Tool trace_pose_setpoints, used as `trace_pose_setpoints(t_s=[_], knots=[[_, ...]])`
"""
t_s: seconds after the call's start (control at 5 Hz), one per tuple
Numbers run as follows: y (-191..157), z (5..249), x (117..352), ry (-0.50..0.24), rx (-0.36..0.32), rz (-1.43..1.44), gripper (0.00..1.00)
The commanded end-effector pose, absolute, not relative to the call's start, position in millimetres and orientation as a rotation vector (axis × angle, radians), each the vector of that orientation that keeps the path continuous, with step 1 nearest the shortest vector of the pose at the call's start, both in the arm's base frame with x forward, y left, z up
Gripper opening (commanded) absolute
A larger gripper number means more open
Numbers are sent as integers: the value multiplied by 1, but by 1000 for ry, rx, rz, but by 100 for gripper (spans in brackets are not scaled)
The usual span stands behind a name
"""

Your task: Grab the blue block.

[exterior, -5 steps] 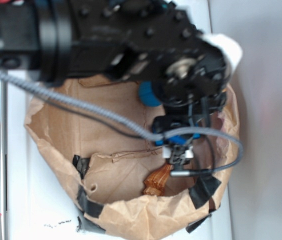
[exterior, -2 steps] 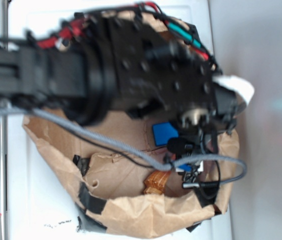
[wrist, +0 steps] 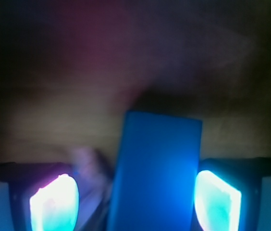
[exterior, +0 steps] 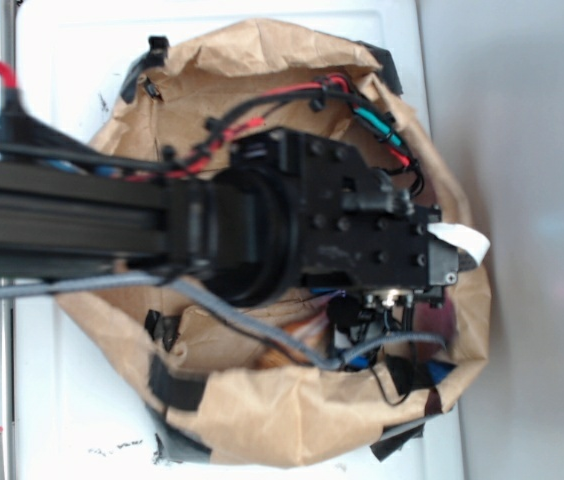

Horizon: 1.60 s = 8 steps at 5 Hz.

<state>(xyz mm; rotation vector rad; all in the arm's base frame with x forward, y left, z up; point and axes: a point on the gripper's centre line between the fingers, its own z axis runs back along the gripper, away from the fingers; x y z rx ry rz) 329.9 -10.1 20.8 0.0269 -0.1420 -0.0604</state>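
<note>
- Blue block [wrist: 157,168]: a flat, bright blue bar with smooth faces and crisp edges; in the wrist view it stands lengthwise between the two fingers, running from centre frame down toward 6 o'clock; its far end points to 12 o'clock.
- Handling, as a judgement: the block looks rigid and light; the smooth faces may be slippery, so the grip should fall across the narrow width, on the two long side faces, near mid-length; it does not look fragile.
- Gripper [wrist: 135,199]: the glowing finger pads [wrist: 54,204] sit at 7 and 5 o'clock of the wrist view; the right pad lies just beside the block's edge, the left pad stands apart with a visible gap; the jaws are therefore spread, bracketing the block without clamping it; whether the right pad touches cannot be told.
- Arm [exterior: 292,235]: in the exterior view it reaches in horizontally from 9 o'clock, the wrist turned downward into a brown paper bag [exterior: 262,420]; the black housing hides the block there, and only slivers of blue show at about 5 o'clock beneath it.
- Surroundings: red, green and grey cables [exterior: 292,100] loop over the arm; the bag rests on a white table [exterior: 72,400]; the bag's floor behind the block is dim and blurred.
- Step in hand, as a judgement: the fingers are aligned; closing them remains.
</note>
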Motion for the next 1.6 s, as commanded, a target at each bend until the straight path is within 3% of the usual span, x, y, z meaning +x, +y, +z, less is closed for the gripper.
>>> trace_pose_setpoints(t_s=[0.0, 0.4, 0.8, 1.0, 1.4], knots=[[-11, 20, 336, -179, 70, -60, 0], [-8, 39, 333, -201, 20, -49, 0], [16, 124, 300, -257, -97, -14, 0], [21, 142, 285, -230, -41, -13, 0], [12, 145, 261, -290, 56, -79, 0]])
